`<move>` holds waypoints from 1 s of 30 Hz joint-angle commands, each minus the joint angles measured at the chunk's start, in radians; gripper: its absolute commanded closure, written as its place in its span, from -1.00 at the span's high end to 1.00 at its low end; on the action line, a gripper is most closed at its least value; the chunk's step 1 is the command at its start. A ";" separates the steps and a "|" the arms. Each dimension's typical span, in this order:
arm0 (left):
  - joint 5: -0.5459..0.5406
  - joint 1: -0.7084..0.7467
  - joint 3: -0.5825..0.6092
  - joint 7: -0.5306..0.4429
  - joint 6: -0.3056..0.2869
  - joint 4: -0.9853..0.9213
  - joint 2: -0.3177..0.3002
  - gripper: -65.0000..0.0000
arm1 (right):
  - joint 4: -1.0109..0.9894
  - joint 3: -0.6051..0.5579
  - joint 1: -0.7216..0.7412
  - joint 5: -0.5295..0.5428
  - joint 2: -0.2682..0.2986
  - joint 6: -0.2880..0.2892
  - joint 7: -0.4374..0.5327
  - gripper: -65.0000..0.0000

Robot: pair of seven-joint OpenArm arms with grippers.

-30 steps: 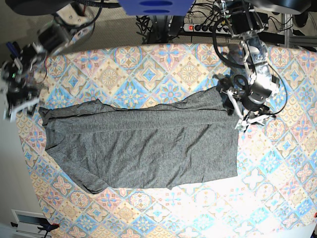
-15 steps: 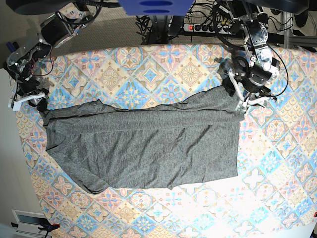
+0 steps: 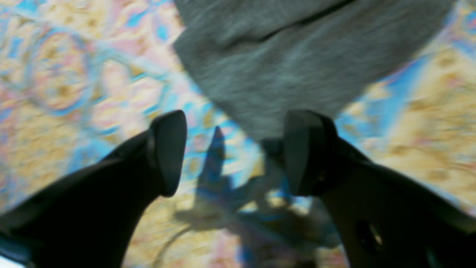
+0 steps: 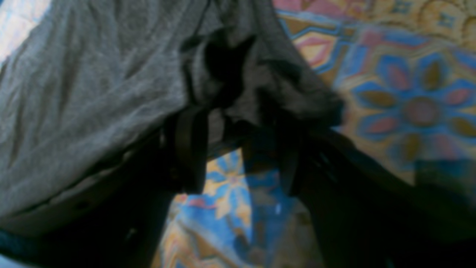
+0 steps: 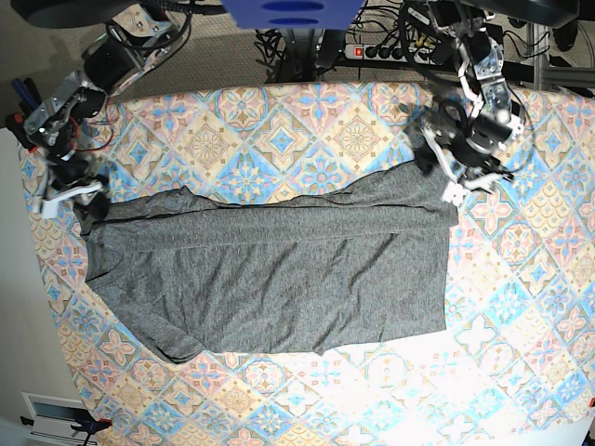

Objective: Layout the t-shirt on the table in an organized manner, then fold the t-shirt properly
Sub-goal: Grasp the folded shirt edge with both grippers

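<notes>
**Shirt lies lengthwise between two empty sets of fingers**

The t-shirt [image 5: 270, 269] lies across the middle of the tabletop [image 5: 521, 307], its long axis running left to right in the base view, the upper edge partly folded over. The left gripper [image 5: 462, 177] hovers at the shirt's upper right corner; in its wrist view the fingers [image 3: 169, 149] stand wide with that corner just ahead, nothing between them. The right gripper [image 5: 67, 190] sits at the upper left corner, fingers apart with bunched cloth just beyond them but not clamped. Each arm is nearest its own end.
</notes>
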 commanded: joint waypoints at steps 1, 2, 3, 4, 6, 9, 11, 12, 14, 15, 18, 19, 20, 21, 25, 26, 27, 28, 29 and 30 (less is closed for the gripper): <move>-0.041 -0.007 -0.020 -0.016 0.006 0.017 -0.008 0.25 | -0.003 0.000 0.015 0.018 0.017 0.005 0.020 -0.14; -0.075 0.000 -0.034 -0.016 0.006 0.017 -0.008 0.25 | -0.017 -0.001 0.015 0.018 0.016 0.005 0.020 -0.14; -0.112 0.005 -0.050 -0.015 0.006 0.016 -0.008 0.25 | -0.034 -0.001 0.015 0.018 0.016 0.005 0.020 -0.14; -0.142 0.010 -0.060 -0.015 0.006 0.014 -0.008 0.25 | -0.046 -0.001 0.015 0.018 0.016 0.005 0.022 -0.14; -0.201 0.010 -0.079 -0.015 0.006 -0.011 -0.008 0.25 | -0.074 -0.001 0.028 0.018 0.016 0.007 0.022 -0.14; -0.267 0.008 -0.103 -0.015 0.006 -0.075 -0.013 0.25 | -0.092 -0.001 0.048 0.017 0.016 0.007 0.022 -0.14; -0.304 0.008 -0.102 -0.015 0.006 -0.120 -0.037 0.25 | -0.092 -0.001 0.049 0.017 0.017 0.007 0.026 -0.14; -0.333 0.008 -0.091 -0.015 0.006 -0.158 -0.047 0.25 | -0.092 -0.001 0.049 0.017 0.017 0.007 0.037 -0.14; -0.386 0.008 -0.086 -0.016 0.006 -0.218 -0.059 0.25 | -0.092 -0.009 0.049 0.017 0.017 0.007 0.060 -0.14; -0.405 0.008 -0.088 -0.019 0.006 -0.233 -0.067 0.25 | -0.092 -0.020 0.049 0.017 0.017 0.007 0.065 -0.14; -0.428 0.007 -0.094 -0.022 0.006 -0.271 -0.080 0.25 | -0.092 -0.047 0.049 0.017 0.017 0.007 0.072 -0.14; -0.423 0.002 -0.094 -0.022 0.006 -0.282 -0.080 0.25 | -0.092 -0.047 0.049 0.017 0.017 0.007 0.074 -0.14; -0.422 -0.001 -0.094 -0.022 0.006 -0.290 -0.080 0.25 | -0.092 -0.047 0.049 0.017 0.017 0.007 0.075 -0.14; -0.422 -0.015 -0.094 -0.022 0.006 -0.298 -0.082 0.26 | -0.092 -0.047 0.049 0.017 0.017 0.007 0.077 -0.14; -0.429 -0.066 -0.094 -0.021 0.006 -0.377 -0.082 0.26 | -0.092 -0.049 0.049 0.017 0.019 0.007 0.077 -0.14; -0.429 -0.085 -0.094 -0.019 0.006 -0.403 -0.082 0.26 | -0.092 -0.049 0.049 0.017 0.019 0.007 0.077 -0.14; -0.429 -0.102 -0.094 -0.018 0.006 -0.428 -0.080 0.26 | -0.092 -0.050 0.049 0.017 0.019 0.007 0.077 -0.14; -0.429 -0.115 -0.094 -0.018 0.006 -0.452 -0.077 0.26 | -0.092 -0.050 0.049 0.015 0.019 0.007 0.077 -0.14; -0.429 -0.122 -0.091 -0.019 0.006 -0.474 -0.076 0.26 | -0.092 -0.050 0.049 0.015 0.019 0.007 0.077 -0.14; -0.429 -0.132 -0.086 -0.021 0.006 -0.489 -0.074 0.26 | -0.092 -0.050 0.049 0.015 0.019 0.007 0.077 -0.14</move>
